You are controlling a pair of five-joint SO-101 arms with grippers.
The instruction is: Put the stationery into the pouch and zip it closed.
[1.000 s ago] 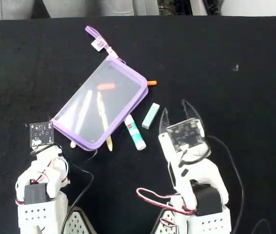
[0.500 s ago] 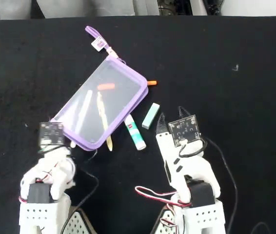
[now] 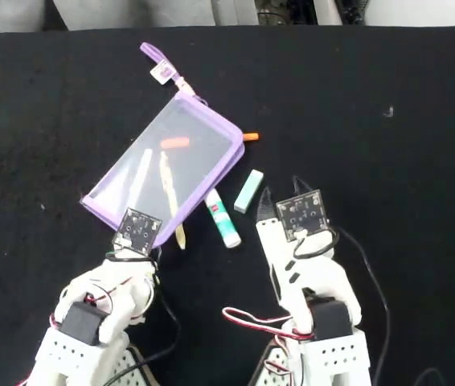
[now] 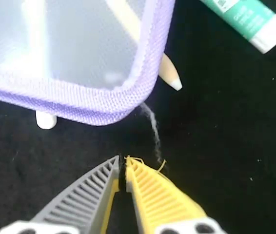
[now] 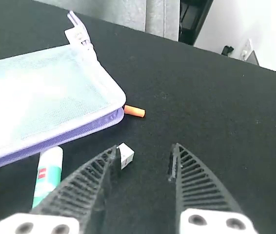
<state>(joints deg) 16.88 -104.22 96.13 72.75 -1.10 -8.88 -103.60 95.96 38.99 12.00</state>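
Left hand (image 4: 122, 165) closed, empty; right hand (image 5: 144, 154) spread, empty. One pouch (image 3: 203, 129), one glue stick (image 3: 223, 219).

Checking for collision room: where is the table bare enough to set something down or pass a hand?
In the high view, bare table lies right of the eraser and right gripper, and left of the pouch. Crowded: along the pouch's near edge, where glue stick, eraser, pencil tip and left gripper cluster.

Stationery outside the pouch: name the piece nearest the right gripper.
The mint-green eraser, beside the right gripper; the glue stick and orange piece lie farther off.
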